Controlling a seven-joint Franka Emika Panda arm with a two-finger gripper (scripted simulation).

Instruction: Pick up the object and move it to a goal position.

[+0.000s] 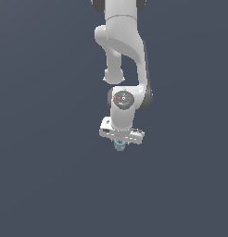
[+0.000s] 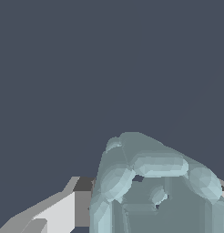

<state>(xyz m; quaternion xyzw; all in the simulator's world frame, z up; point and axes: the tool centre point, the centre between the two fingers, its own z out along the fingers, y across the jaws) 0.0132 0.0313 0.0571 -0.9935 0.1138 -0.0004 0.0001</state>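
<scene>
Our tool (image 1: 119, 141) looks clamped on the pale teal object (image 1: 119, 145), which hangs just beneath the white bar, though we cannot see the fingers clearly. We judge the hold shallow: a quick swing toward the goal could let the object slip out.

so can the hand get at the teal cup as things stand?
Probably yes. The teal cup sits right under the hand, with nothing between them. The wrist view shows the cup filling the space by one finger; whether it is gripped cannot be told.
</scene>
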